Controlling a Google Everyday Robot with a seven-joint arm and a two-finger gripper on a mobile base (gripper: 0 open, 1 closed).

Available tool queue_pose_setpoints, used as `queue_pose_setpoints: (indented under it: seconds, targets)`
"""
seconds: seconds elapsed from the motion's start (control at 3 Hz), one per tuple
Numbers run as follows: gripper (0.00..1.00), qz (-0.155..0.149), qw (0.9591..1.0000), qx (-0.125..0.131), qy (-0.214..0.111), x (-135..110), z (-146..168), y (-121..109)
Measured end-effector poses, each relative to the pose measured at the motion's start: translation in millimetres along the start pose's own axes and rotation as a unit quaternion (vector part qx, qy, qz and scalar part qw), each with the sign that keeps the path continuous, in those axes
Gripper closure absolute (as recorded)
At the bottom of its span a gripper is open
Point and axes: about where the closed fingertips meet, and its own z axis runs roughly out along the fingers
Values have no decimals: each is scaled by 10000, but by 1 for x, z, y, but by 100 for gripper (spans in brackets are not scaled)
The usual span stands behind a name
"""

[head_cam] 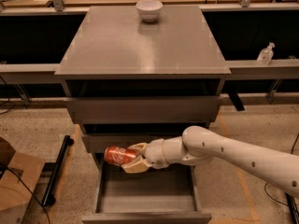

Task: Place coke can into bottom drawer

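We're mid-carry, our gripper (135, 158) clamped on the coke can (120, 155) over the open bottom drawer (147, 202), so next we probably lower and release.

text: none legible | coke can (117, 155): white script, unreadable | gripper (132, 157): over bottom drawer (148, 192)

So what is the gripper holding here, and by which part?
The gripper grips the coke can, held sideways, at the end nearest the arm, above the open bottom drawer.
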Motion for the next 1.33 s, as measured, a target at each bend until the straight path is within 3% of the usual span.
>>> queue_pose_setpoints:
  seconds: [0.33, 0.67, 1.0, 1.33]
  targets:
    - [100, 116, 9998, 74, -112, 39, 18, -7]
    - [100, 500, 9984, 216, -180, 77, 34, -17]
    - [100, 538, 9982, 195, -191, 81, 37, -16]
    - [100, 770, 9966, 234, -179, 104, 47, -32]
